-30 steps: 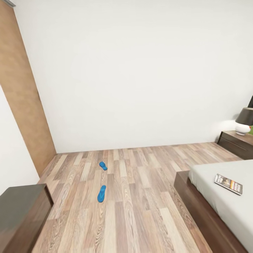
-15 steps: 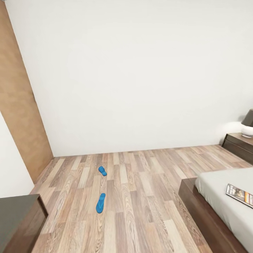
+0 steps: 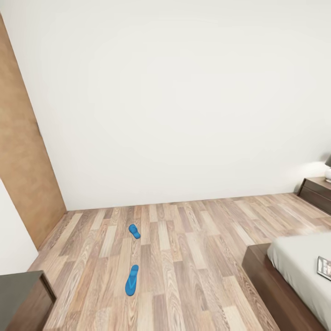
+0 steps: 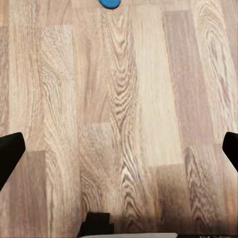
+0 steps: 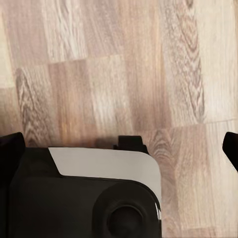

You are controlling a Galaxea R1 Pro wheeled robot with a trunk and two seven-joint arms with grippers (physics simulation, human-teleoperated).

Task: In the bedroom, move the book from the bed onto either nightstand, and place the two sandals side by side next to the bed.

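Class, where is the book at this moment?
In the head view the book lies on the bed's grey mattress at the far right edge, partly cut off by the frame.

Soft, even brightness fills the room, the white wall (image 3: 184,101) shading faintly grey toward its corners, a warm glow at the far right by the nightstand (image 3: 317,192), shadows faint, floorboards (image 3: 184,257) sharp head-on but slightly blurred up close.

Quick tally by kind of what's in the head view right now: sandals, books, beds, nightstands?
Sandals: 2, the near sandal and the far sandal, both on the floor
Books: 1, the book on the bed
Beds: 1, the bed
Nightstands: 2, the right nightstand and the left nightstand
Total: 6
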